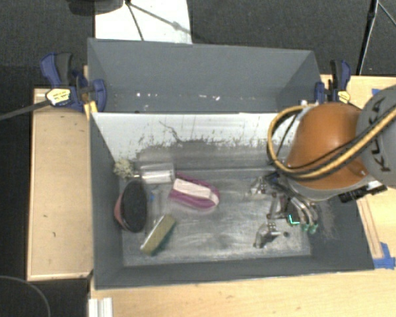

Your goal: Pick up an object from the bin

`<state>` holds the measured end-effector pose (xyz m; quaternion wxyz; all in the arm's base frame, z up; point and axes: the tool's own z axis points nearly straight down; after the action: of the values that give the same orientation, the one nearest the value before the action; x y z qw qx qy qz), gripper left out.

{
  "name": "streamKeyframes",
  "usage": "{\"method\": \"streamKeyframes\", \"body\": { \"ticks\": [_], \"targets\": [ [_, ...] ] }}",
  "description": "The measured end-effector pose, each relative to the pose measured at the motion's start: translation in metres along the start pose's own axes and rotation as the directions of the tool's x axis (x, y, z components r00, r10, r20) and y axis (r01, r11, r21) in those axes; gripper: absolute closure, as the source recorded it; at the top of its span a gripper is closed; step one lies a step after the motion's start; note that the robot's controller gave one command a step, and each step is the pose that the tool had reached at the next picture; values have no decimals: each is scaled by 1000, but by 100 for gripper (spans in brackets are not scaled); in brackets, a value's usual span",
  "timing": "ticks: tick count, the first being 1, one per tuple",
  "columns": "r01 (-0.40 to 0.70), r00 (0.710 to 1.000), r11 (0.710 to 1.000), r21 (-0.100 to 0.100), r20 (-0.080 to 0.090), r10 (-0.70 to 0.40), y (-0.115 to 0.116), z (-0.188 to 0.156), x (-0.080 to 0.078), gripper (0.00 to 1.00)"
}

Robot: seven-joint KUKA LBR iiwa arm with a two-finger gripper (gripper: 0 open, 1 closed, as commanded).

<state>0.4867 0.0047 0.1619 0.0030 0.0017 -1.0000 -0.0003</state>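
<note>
Grey bin (204, 78): end effector (261, 215) low, right.

My arm (386, 127) runs off the edge behind the gripper (269, 211), and its orange cover (323, 144) hides the bin (211, 238) floor beneath it. Far across from the gripper, a pale clump (123, 168) in the corner is too small for me to identify.
</note>
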Motion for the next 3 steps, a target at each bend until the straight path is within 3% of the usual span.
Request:
{"method": "streamKeyframes", "body": {
  "ticks": [1, 2, 3],
  "targets": [
    [159, 986, 987, -2, 40, -159, 79, 67, -52, 0],
    [42, 999, 999, -2, 12, -42, 111, 55, -72, 0],
    [-135, 991, 991, -3, 11, 135, 102, 61, -82, 0]
  ]
}}
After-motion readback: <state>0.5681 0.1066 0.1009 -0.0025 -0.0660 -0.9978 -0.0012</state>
